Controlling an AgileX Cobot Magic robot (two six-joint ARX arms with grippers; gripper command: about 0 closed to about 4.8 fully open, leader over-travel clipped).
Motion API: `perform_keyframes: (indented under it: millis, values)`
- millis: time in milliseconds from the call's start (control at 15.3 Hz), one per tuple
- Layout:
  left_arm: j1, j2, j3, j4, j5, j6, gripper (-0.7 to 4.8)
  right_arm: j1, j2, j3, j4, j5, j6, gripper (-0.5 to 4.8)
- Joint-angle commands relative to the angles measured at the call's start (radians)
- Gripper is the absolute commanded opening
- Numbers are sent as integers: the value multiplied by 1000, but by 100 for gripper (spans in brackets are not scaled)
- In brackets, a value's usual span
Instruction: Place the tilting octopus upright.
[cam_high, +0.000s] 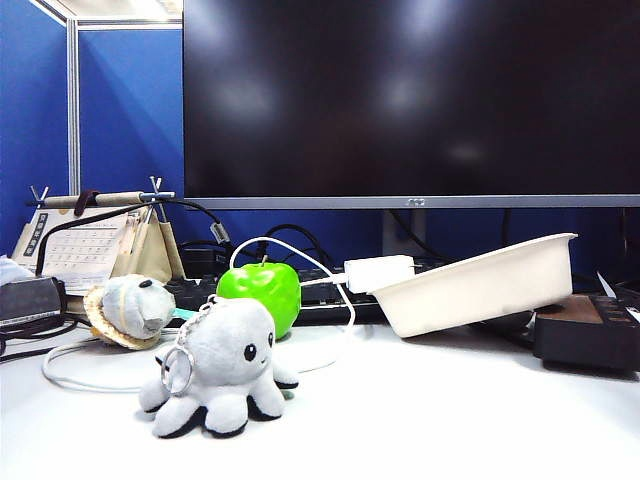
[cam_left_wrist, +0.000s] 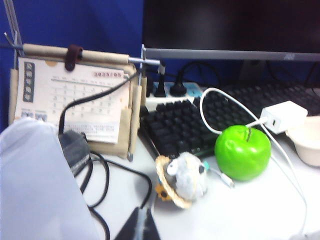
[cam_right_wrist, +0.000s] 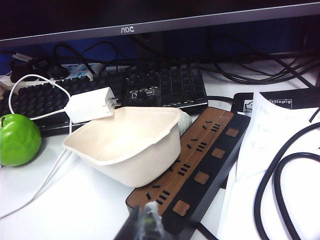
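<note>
Both grippers were clenched shut on nothing when I checked my feeds. Left gripper (cam_left_wrist: 141, 226) hovered above the near edge of the table (cam_high: 450, 420), its dark tips pressed together; just ahead of it lay a round plush with a woven rim (cam_left_wrist: 182, 180), and beyond that, a little to the side, a green apple (cam_left_wrist: 242, 152) with a white cable (cam_left_wrist: 280, 155) looping past it. Black cables (cam_left_wrist: 100, 175) curled close on its other side, near a desk calendar (cam_left_wrist: 75, 105), so room there was tight. Right gripper (cam_right_wrist: 142, 225) hung at the near end of a wood-topped power strip (cam_right_wrist: 200, 170), with a white tray (cam_right_wrist: 127, 142) tilted against that strip directly ahead and a keyboard (cam_right_wrist: 150, 87) farther back.

From the outside camera I saw the octopus (cam_high: 218, 370) standing upright on open tabletop in front of the apple, its keyring (cam_high: 178, 368) hanging at its side, with bare white surface to the right of it up to the table's front edge. Neither arm showed there.
</note>
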Motion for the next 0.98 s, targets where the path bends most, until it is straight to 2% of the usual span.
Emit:
perform_keyframes:
  millis: [65,524,982]
  values:
    - [1,2,-21,23,-49,-3,-5,0,-1,5,12,4,4,-1]
    - [1,-5,-59,55,-89,-3,-5,0,-1,5,12,4,4,-1]
    - [1,-5,-58,50,-85,-3,-5,0,-1,5,12,4,4,-1]
